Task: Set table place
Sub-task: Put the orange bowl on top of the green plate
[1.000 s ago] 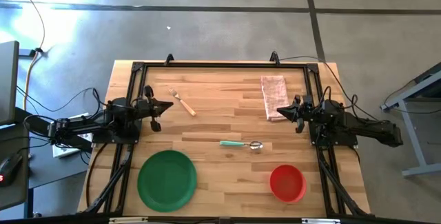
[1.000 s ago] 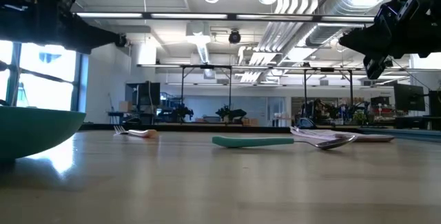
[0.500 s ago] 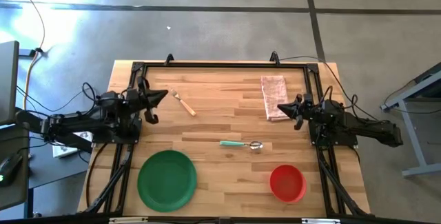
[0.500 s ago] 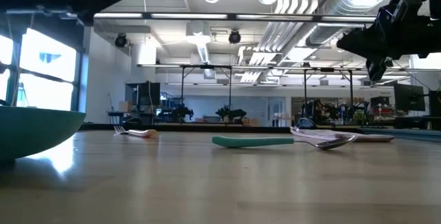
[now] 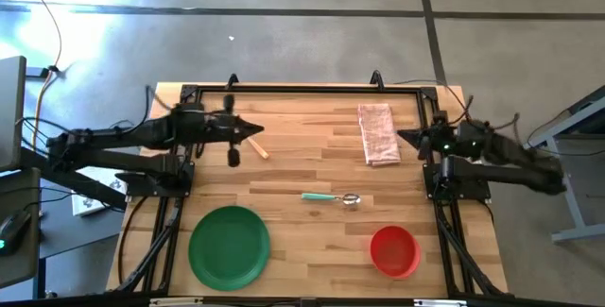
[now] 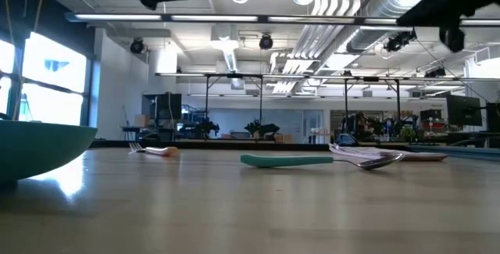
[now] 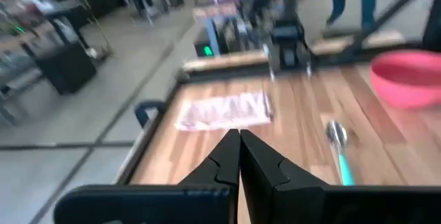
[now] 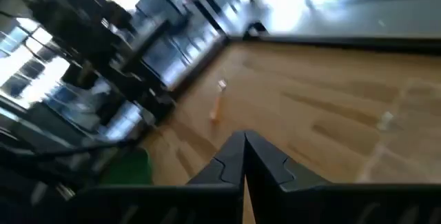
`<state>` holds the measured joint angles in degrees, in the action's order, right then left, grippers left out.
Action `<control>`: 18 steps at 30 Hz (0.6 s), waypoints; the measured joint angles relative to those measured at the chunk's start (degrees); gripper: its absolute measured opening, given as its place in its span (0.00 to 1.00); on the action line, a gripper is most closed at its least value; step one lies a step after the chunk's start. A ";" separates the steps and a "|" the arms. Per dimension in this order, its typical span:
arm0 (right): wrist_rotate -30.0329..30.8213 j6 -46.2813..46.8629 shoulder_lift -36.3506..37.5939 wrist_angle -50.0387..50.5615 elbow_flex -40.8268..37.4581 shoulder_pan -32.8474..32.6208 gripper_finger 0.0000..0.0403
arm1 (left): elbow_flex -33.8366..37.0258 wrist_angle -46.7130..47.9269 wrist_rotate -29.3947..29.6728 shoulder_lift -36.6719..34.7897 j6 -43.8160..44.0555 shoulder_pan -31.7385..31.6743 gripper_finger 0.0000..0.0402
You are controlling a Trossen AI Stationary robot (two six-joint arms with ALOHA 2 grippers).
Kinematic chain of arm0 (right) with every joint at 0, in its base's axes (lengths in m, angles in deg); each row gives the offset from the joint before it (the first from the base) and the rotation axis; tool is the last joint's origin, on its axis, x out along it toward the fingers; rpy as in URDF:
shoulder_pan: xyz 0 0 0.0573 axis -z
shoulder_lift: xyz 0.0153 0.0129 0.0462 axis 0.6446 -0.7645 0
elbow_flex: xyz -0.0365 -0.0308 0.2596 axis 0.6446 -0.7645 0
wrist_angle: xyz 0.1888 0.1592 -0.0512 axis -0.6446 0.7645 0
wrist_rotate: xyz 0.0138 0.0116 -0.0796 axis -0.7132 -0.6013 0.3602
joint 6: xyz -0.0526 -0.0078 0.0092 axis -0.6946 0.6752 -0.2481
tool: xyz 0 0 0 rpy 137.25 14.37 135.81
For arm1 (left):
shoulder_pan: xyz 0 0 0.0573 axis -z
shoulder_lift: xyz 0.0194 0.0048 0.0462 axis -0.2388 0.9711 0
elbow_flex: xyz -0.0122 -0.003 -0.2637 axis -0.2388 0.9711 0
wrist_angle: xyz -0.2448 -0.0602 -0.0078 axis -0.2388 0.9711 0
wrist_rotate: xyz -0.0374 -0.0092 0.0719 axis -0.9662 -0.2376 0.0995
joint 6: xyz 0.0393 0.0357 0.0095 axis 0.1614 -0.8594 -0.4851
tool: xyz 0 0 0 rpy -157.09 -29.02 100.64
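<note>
The wooden table (image 5: 312,167) carries a fork with an orange handle (image 5: 262,152), a patterned napkin (image 5: 377,134), a teal-handled spoon (image 5: 331,197), a green plate (image 5: 229,247) and a red bowl (image 5: 394,251). All lie flat on the wood. My left gripper (image 5: 253,132) is shut and empty, raised above the fork and hiding its tines in the high view. My right gripper (image 5: 405,137) is shut and empty, raised just right of the napkin. The right wrist view shows the fork (image 8: 218,104). The left wrist view shows the napkin (image 7: 224,112) and the spoon (image 7: 337,148).
A black rail frame (image 5: 302,89) borders the table. Bare wood lies in the middle between the fork and the napkin. In the low view the plate's rim (image 6: 39,146) stands at the near left and both arms are high up, near the top of the picture.
My left gripper has risen and gone toward the table's right and far side, coming over the fork. My right gripper has risen and drawn back toward the table's right edge, off the napkin. Nothing on the table has moved.
</note>
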<state>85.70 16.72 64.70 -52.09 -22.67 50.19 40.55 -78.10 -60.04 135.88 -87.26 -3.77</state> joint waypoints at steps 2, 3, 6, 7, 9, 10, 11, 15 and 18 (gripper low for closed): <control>0.33 0.97 -8.07 12.04 8.27 -0.56 0.00 | -2.43 0.96 -1.45 3.74 -0.32 0.00 0.00; 0.40 1.71 -12.59 17.86 12.14 -0.87 0.00 | -3.42 1.08 -2.28 5.39 -0.64 0.00 0.00; -0.27 4.03 -26.11 33.96 22.58 -2.41 0.00 | -6.31 0.98 -4.30 9.23 -1.42 0.01 0.00; -1.22 4.52 -30.41 38.79 25.50 -3.15 0.00 | -7.08 0.78 -4.77 10.19 -1.57 0.07 0.00; -2.88 5.66 -38.24 46.49 30.38 -5.38 0.00 | -8.34 1.08 -5.54 11.64 -2.11 0.09 0.00; -3.70 6.05 -41.65 49.43 32.30 -6.96 0.00 | -8.94 1.01 -5.83 12.19 -2.64 0.09 0.00; -4.15 6.53 -44.43 52.00 33.99 -8.77 0.00 | -9.32 1.03 -6.05 12.44 -2.96 0.09 0.00; -4.73 12.92 -49.82 54.90 38.25 -18.02 0.00 | -9.87 0.83 -6.35 12.45 -3.99 0.09 0.00; -3.50 24.39 -49.01 52.50 38.82 -26.99 0.00 | -9.85 0.98 -6.61 12.22 -4.01 0.09 0.00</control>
<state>82.20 41.11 15.68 0.41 16.15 23.21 30.70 -77.12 -66.65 148.10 -91.27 -3.68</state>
